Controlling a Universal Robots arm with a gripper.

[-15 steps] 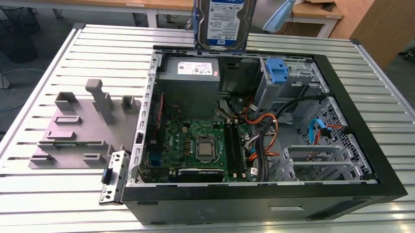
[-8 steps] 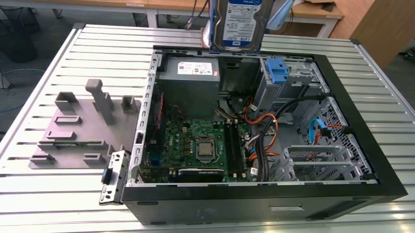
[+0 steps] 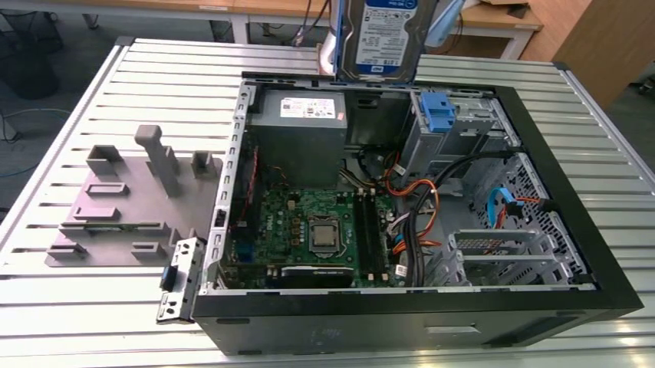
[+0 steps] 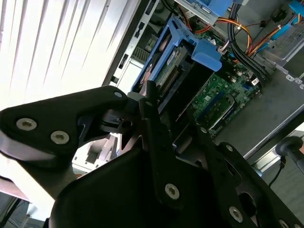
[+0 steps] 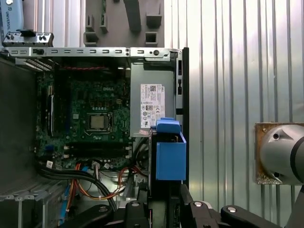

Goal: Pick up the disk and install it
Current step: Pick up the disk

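Gripper (image 4: 159, 111) pinched on one end of the disk (image 3: 379, 34), which hangs upright over the far edge of the open case (image 3: 338, 337), above the power supply (image 3: 299, 115). My worry is the loose cables (image 3: 425, 192) crowding the drive bay (image 3: 481, 123). A tilted descent could snag them or jam the carrier.

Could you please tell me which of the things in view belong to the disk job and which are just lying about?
Job in hand: the disk; the gripper, shut on it; the open computer case below.
Lying about: grey fixture plate; metal bracket by the case's corner; both on the slatted table.
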